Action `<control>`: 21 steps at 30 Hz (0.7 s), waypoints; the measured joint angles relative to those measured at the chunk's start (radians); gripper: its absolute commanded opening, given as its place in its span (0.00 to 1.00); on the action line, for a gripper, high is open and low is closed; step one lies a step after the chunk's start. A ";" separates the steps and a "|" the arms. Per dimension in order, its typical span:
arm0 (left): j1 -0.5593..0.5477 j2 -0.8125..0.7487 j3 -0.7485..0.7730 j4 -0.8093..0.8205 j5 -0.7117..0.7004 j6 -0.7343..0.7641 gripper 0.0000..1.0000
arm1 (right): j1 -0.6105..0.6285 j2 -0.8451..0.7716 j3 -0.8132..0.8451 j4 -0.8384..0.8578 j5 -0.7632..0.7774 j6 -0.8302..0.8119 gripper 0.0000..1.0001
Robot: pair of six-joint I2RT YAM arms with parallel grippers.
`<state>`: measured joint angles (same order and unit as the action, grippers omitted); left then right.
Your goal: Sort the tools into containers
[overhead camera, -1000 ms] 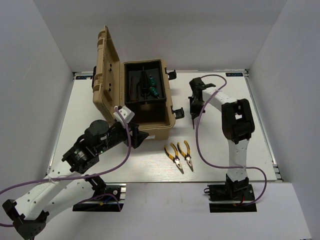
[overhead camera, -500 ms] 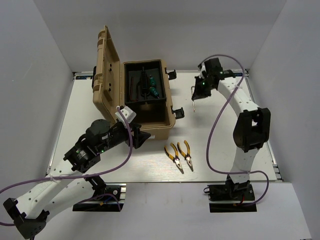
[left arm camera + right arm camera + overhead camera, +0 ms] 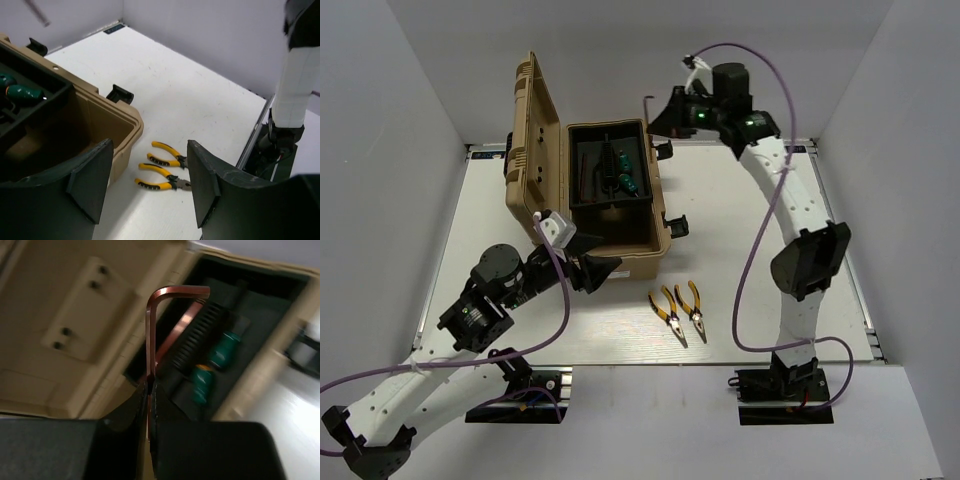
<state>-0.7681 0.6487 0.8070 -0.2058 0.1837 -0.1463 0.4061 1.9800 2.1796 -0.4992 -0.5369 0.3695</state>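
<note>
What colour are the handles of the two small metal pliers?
Yellow and black; the pliers show best in the left wrist view.

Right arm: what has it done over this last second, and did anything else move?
The right gripper, shut on an L-shaped hex key, rose from the table and swung left to the far corner of the toolbox. The left gripper, open, rose slightly. Pliers and toolbox stayed put.

The toolbox is matt tan plastic; the hex key is smooth metal; the table is smooth white.
</note>
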 measured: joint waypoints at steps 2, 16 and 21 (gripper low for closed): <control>0.000 -0.002 0.000 0.016 -0.002 0.000 0.71 | 0.043 0.048 0.011 0.109 -0.053 0.050 0.00; 0.000 0.001 0.011 0.026 -0.050 -0.005 0.71 | 0.262 0.337 0.049 0.296 -0.004 0.044 0.00; 0.000 0.004 0.018 0.003 -0.071 -0.019 0.72 | 0.254 0.337 0.055 0.289 0.088 -0.019 0.21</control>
<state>-0.7681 0.6529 0.8253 -0.2024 0.1123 -0.1654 0.6605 2.3173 2.2345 -0.2104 -0.4492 0.3508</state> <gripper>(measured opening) 0.716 0.124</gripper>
